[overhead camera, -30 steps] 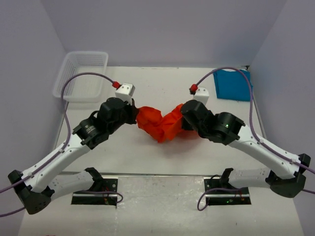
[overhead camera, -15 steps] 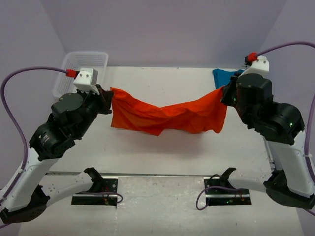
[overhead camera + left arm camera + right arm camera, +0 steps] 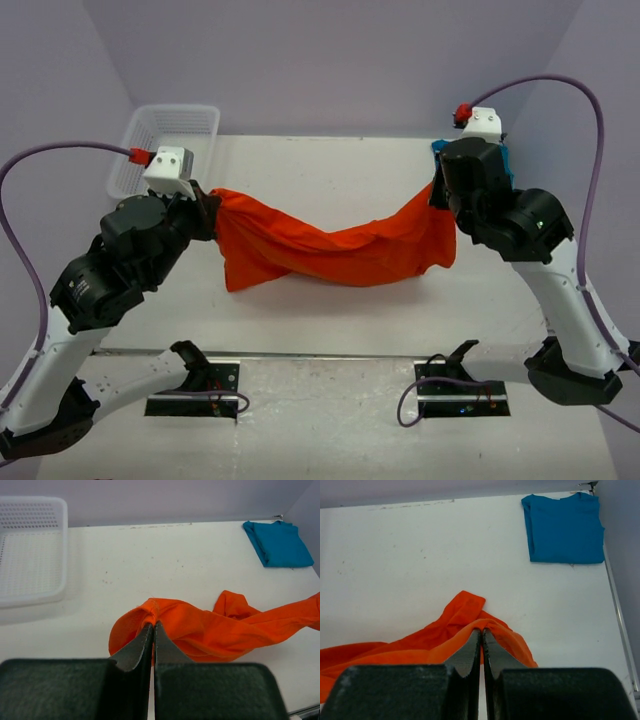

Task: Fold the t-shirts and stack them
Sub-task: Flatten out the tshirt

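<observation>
- The left gripper [image 3: 152,625] is pinching one end of the orange-red t-shirt [image 3: 330,245], its jaws pressed together on a small gathered fold at the cloth's edge.
- The right gripper [image 3: 481,631] is doing the same at the opposite end, its jaws clamped tight on a raised ridge of fabric.
- Both arms are holding their ends high and well apart, so the shirt is hanging between them as a sagging band over the middle of the table [image 3: 330,160]. Its lowest folds appear to be brushing the surface, though no view settles that.
- The wide spread looks meant to draw the bunched cloth open, since a shirt has to lie flat before it can be folded. The middle is twisted and rumpled, so the spreading is judged to be unfinished.
- Gripping at the two outer ends, not the centre, is giving the arms the full width of the garment to pull against.
- The teal-blue t-shirt [image 3: 565,527] is lying at the far right corner of the table, well apart from the orange-red one and looking already folded into a neat rectangle. It is probably waiting there as the base of the stack.
- A white mesh basket [image 3: 165,140] is sitting at the far left corner with nothing visible inside it, playing no part in this step.
</observation>
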Controlling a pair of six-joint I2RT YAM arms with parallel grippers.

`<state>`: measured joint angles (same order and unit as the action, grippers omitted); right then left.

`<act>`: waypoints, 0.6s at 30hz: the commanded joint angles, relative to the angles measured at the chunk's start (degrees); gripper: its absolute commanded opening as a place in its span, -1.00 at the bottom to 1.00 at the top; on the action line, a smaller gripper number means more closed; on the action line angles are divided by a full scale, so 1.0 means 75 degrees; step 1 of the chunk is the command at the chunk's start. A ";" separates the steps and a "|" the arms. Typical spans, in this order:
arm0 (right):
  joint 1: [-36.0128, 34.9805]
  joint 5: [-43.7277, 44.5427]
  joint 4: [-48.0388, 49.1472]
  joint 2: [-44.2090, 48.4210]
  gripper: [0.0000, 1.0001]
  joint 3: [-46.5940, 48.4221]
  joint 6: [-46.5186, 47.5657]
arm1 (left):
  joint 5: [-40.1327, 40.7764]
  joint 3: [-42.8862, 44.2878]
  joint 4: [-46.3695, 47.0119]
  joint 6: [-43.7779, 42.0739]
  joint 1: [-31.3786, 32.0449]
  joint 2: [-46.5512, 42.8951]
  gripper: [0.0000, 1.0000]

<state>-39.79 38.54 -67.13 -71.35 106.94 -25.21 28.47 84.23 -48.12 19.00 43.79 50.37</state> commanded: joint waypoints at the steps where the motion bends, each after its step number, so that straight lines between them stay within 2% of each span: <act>1: 0.0137 -0.0217 0.0700 0.0021 -1.00 -0.0334 0.0396 | 0.0247 0.0126 -0.0123 0.0021 0.0009 -0.0130 -1.00; 6: 0.0219 -0.0533 0.1239 0.0174 -1.00 -0.1178 0.0432 | 0.0201 -0.0073 -0.0100 0.0009 0.0009 -0.0188 -1.00; 18: 0.0524 -0.0393 0.1264 0.0923 -1.00 -0.1415 0.0842 | 0.0270 0.0581 -0.0392 -0.0003 0.0009 -0.0270 -1.00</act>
<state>-36.60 34.65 -60.14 -67.70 95.46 -21.26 29.06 84.64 -49.87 19.00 43.79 49.12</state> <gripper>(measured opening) 0.006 0.002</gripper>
